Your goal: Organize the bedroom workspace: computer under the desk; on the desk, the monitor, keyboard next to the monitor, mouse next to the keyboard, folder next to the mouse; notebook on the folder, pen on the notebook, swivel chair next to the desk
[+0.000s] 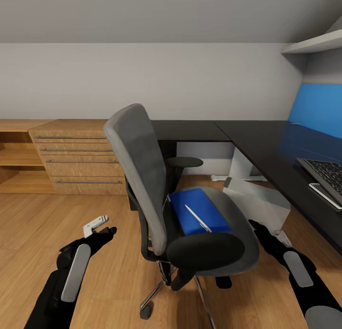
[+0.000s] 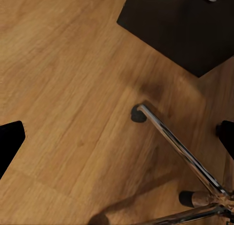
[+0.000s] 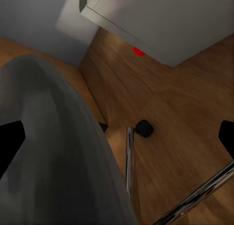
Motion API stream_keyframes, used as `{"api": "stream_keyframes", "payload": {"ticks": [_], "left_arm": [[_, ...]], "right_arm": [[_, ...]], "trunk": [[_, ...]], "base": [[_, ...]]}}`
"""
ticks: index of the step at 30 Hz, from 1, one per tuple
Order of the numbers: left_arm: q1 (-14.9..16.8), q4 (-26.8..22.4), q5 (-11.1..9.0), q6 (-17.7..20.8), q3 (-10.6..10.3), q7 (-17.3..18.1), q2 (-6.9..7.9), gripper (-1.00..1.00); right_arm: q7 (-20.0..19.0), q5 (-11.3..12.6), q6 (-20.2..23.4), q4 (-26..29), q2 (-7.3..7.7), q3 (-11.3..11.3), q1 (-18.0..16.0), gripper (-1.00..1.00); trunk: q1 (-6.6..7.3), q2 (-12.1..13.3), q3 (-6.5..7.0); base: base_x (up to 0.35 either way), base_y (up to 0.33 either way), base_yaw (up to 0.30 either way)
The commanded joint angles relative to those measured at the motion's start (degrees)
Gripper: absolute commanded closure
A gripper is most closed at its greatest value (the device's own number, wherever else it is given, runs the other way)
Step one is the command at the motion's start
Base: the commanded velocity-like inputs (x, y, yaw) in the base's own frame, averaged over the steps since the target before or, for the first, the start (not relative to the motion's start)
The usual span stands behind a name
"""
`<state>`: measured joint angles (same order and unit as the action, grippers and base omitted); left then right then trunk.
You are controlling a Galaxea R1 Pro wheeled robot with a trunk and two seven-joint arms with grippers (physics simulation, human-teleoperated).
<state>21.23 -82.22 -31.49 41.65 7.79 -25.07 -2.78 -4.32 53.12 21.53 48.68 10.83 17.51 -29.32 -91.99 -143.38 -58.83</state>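
Left gripper [image 1: 97, 226] open over wood plank floor [image 1: 42, 234], right gripper [image 3: 117, 132] spread empty beside padded grey swivel chair [image 1: 142, 177] seat, on which lies flat blue folder [image 1: 199, 210] with slim white pen [image 1: 198, 218] atop, pale boxy computer [image 1: 259, 198] under glossy black desk [image 1: 266, 143].
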Motion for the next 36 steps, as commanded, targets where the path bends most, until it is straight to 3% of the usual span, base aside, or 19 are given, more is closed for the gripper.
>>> {"api": "stream_keyframes", "payload": {"ticks": [1, 6, 8, 9, 13, 32, 34, 36], "left_arm": [[0.0, -0.1, -0.6, 0.2, 0.5, -0.5, -0.02, -1.0], [0.0, -0.1, -0.8, 0.3, 5.0, -0.4, -0.01, -1.0], [0.0, -0.1, -0.9, 0.3, 8.4, -0.3, -0.07, -1.0], [0.0, -0.7, -1.0, 0.4, 13.2, -0.1, -0.11, -1.0], [0.0, -2.1, -1.0, 0.5, 14.7, -0.1, -0.24, -1.0], [0.0, -2.2, -1.0, 0.4, 14.8, -0.3, -0.3, -1.0], [0.0, -1.6, -1.0, 0.3, 14.4, -0.3, -0.36, -1.0], [0.0, -0.7, -0.9, 0.3, 12.7, -0.3, -0.33, -1.0]], "right_arm": [[-0.2, 0.2, 0.4, 0.0, -0.02, 0.2, 0.0, -1.0], [-0.2, 0.2, 0.4, 0.0, -0.02, 0.2, 0.0, -1.0], [-0.2, 0.2, 0.4, 0.0, -0.05, 0.2, 0.0, -1.0], [-0.2, 0.1, 0.4, 0.0, -0.09, 0.1, 0.0, -1.0], [-0.2, 0.1, 0.4, 0.1, -0.1, 0.1, 0.0, -1.0], [0.0, -0.1, 0.1, 0.1, -0.37, -0.4, -0.1, -1.0], [0.1, -0.1, 0.1, 0.1, -0.37, -0.5, -0.1, -1.0], [0.1, -0.1, 0.1, 0.1, -0.37, -0.5, 0.0, -1.0]], "trunk": [[0.01, 0.0, -0.06], [0.01, 0.0, -0.06], [0.01, 0.0, -0.04], [0.01, 0.0, -0.01], [0.01, 0.0, 0.15], [0.01, 0.0, 0.68], [0.01, 0.0, 0.74], [0.01, 0.0, 0.8]], "base": [[0.0, 0.0, 0.0], [0.0, 0.0, 0.0], [0.0, 0.0, 0.027], [0.0, 0.0, 0.135], [0.0, 0.0, 0.163], [0.0, 0.0, 0.232], [0.0, 0.0, 0.256], [0.0, 0.0, 0.256]]}}
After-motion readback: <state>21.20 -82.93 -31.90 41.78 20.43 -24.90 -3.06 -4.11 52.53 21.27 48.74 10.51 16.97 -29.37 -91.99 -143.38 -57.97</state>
